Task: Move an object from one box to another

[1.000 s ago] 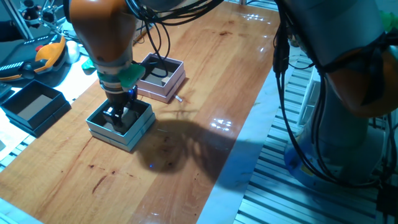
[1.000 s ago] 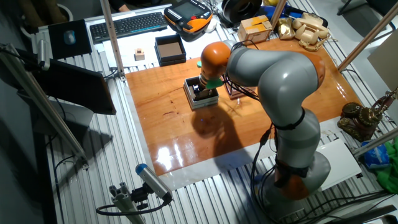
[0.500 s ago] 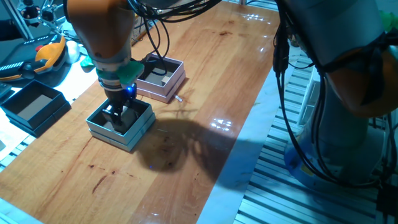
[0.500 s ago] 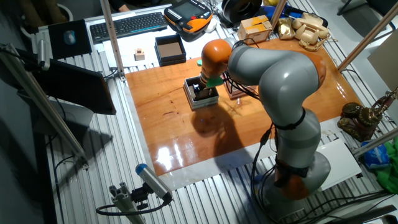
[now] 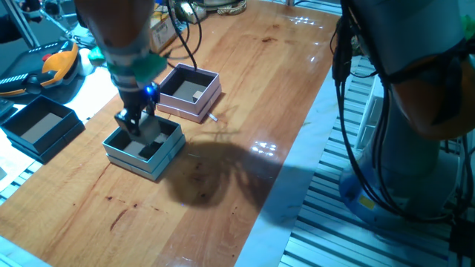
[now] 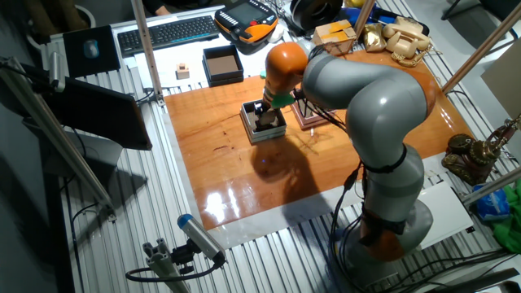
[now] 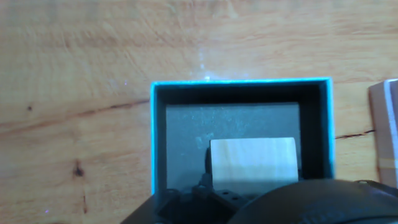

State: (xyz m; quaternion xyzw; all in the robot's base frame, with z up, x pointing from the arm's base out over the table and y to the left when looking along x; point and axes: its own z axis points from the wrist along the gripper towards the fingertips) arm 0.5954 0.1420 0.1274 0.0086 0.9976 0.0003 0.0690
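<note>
The teal box (image 5: 154, 166) stands on the wooden table, also in the other fixed view (image 6: 265, 135) and filling the hand view (image 7: 153, 137). My gripper (image 5: 131, 124) hangs just above its inside, fingers fairly wide apart. In the hand view a pale wooden block (image 7: 252, 160) sits right at the hand, large against the box floor, so it looks held. The pink box (image 5: 194, 111) stands just behind and to the right, apart from the teal one, with a small pale piece inside; its edge shows in the hand view (image 7: 385, 124).
A black square box (image 5: 41, 126) stands left of the table on the metal bench. A small white pin (image 5: 214, 116) lies by the pink box. An orange pendant (image 5: 56, 65) and a keyboard (image 6: 167, 32) lie behind. The table's edge runs at the right.
My gripper has risen out of the teal box. Both boxes have stayed in place.
</note>
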